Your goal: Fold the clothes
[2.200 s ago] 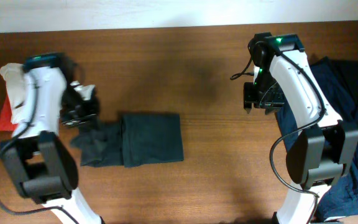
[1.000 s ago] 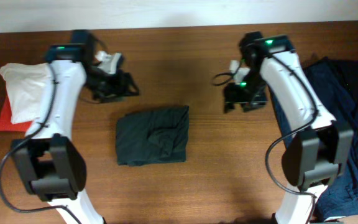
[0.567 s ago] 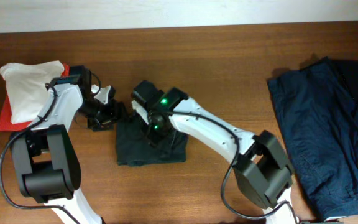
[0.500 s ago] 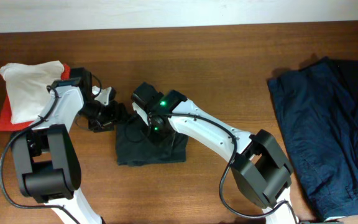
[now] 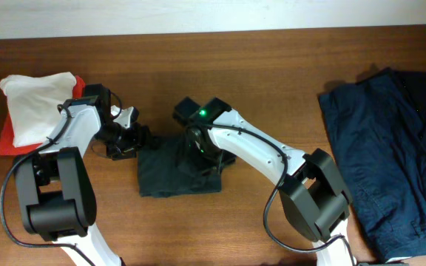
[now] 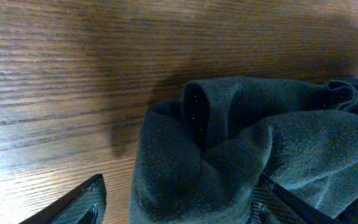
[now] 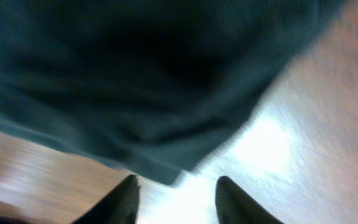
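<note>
A dark green folded garment [image 5: 170,177] lies on the wooden table [image 5: 272,74] left of centre. My left gripper [image 5: 140,140] sits at its upper left corner. In the left wrist view a rolled bulge of the garment [image 6: 229,149] lies between the open fingers [image 6: 82,202], and a gap shows beside the left one. My right arm reaches across from the right, and its gripper [image 5: 207,161] hovers over the garment's right half. In the blurred right wrist view the gripper [image 7: 178,199] stands open over bare table, with the garment's edge [image 7: 135,81] just ahead.
A white cloth [image 5: 35,103] lies on a red cloth [image 5: 6,140] at the far left. A pile of navy blue clothes [image 5: 390,148] covers the right end of the table.
My right arm has swung from the right side across to the green garment, then drifted right over it. My left gripper came down to the garment's upper left corner.
</note>
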`<control>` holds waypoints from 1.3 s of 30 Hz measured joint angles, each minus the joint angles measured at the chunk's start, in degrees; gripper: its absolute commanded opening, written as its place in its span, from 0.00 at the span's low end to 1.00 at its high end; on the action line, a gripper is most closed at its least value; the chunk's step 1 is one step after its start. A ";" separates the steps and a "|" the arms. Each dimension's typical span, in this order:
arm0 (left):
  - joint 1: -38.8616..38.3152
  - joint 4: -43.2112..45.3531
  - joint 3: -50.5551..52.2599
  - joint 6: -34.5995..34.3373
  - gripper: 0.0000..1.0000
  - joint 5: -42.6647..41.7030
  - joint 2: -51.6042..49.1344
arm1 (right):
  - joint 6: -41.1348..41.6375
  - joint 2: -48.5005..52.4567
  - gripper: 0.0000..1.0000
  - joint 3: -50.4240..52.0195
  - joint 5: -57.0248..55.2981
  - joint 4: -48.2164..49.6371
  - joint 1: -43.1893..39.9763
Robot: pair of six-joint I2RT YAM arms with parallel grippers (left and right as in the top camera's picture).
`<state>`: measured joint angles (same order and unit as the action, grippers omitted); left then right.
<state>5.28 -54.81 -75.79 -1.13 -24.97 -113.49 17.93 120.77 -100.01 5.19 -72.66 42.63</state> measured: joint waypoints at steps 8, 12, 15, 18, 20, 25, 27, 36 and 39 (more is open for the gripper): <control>0.00 0.02 0.15 0.00 0.74 0.02 0.00 | -6.10 -0.92 0.55 -1.44 1.99 10.19 2.75; 0.00 0.02 0.15 0.00 0.74 0.02 0.00 | -6.36 0.00 0.44 -1.42 1.99 12.79 3.91; 0.00 0.02 0.15 0.00 0.74 0.02 0.00 | -6.45 1.11 0.04 -1.42 1.99 12.79 3.91; 0.00 0.02 0.15 -0.02 0.74 0.02 0.00 | -6.49 1.99 0.04 -1.40 1.95 12.48 3.91; 0.00 0.02 0.15 -0.02 0.74 0.02 0.00 | -6.38 1.99 0.04 -1.40 1.57 10.21 3.91; 0.00 0.02 0.17 0.00 0.74 0.17 0.00 | 1.38 2.08 0.04 -1.29 -8.83 -3.61 3.61; 0.00 0.02 0.17 0.00 0.74 0.17 0.00 | 4.31 2.08 0.04 -1.29 -10.75 -6.03 3.39; 0.00 -0.07 0.17 0.00 0.73 0.31 0.00 | 15.96 2.08 0.12 -1.29 -12.90 -16.96 3.26; 0.00 -0.02 0.17 0.00 0.72 0.92 0.00 | 17.77 2.10 0.16 -1.29 -12.98 -18.62 3.21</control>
<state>5.28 -54.83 -75.61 -1.13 -24.05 -113.49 35.70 122.87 -101.30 -7.79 -91.29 45.84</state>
